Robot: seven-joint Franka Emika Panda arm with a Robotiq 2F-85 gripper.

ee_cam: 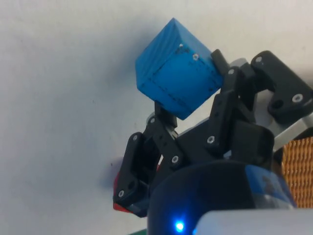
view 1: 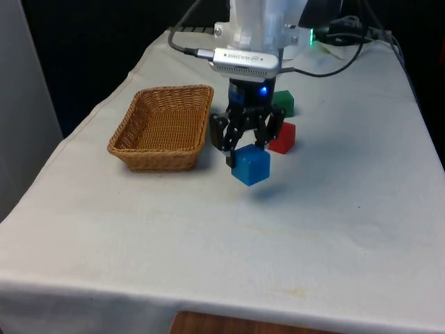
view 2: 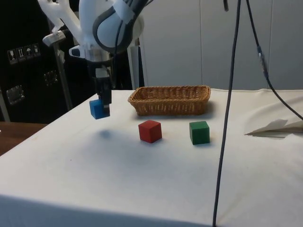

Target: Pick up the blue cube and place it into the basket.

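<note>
**Blue cube lifted, carry to the basket comes next**

The blue cube point(view 1: 251, 165) hangs clear of the white cloth point(view 1: 313, 229), pinched between the two fingers of the gripper point(view 1: 247, 149), which is closed on it. In the side view a shadow lies on the cloth beneath the cube, apart from it, so the cube is off the table. The wrist view shows the cube point(ee_cam: 177, 69) sitting skewed in the grasp: one corner points away from the palm and the fingers point(ee_cam: 161, 115) catch it near its upper part, not flat across two full faces. That hold looks workable but not generous.

The basket point(view 1: 164, 126) stands beside the claw, toward the front view's left, its near wall just short of the fingers. Behind the claw, on the robot's side, are the red cube point(view 1: 282, 137), close by, and the green cube point(view 1: 283, 103) further back; both are off the route.

The step in hand is the carry. My judgement: raise the cube until its lowest corner clears the wicker rim, travel sideways smoothly so the tilted cube does not twist out, stop above the middle of the basket floor, lower a little and only then open. Releasing too near the rim risks the cube striking the wicker and tumbling outside.
</note>
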